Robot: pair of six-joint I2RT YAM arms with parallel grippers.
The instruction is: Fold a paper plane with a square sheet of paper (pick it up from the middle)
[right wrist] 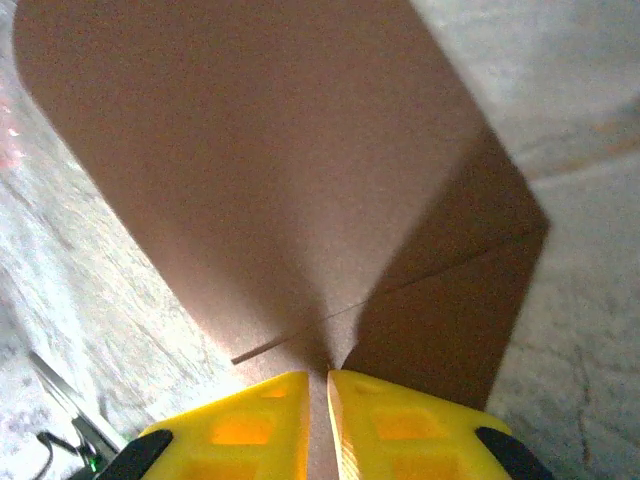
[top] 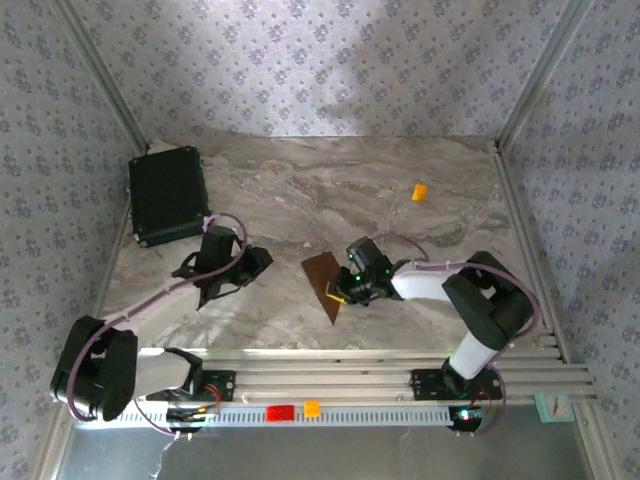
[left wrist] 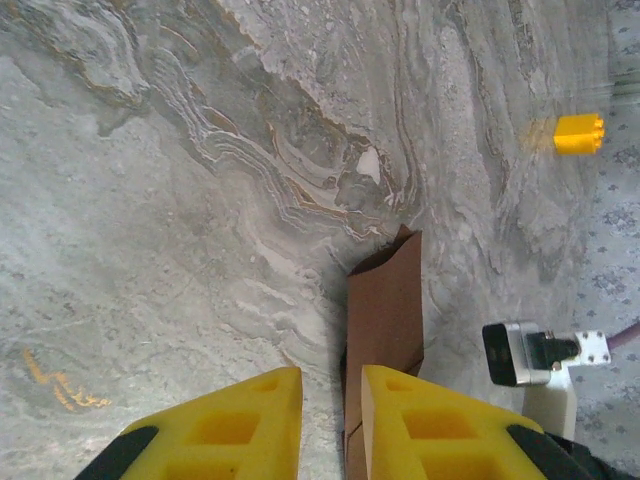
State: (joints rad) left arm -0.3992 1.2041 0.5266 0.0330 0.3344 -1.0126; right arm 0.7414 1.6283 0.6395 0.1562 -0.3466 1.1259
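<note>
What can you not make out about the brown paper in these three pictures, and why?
Top view: the right gripper covers the right edge of the square sheet of paper; creases too small to read.
Left wrist view: the fingers of the left gripper hide its near end.
Right wrist view: the top edge cuts off its far side.

Grey marble-look table [top: 300,180]: black case [top: 168,195], orange block [top: 420,191]

The left arm [top: 160,297] reaches from its near-left base toward the centre, its left gripper [left wrist: 332,420] raised and pointing right, yellow fingers a narrow gap apart. The right arm [top: 430,282] bends back leftward from its near-right base, its right gripper [right wrist: 327,400] almost closed, pinching the paper sheet [right wrist: 280,180].
</note>
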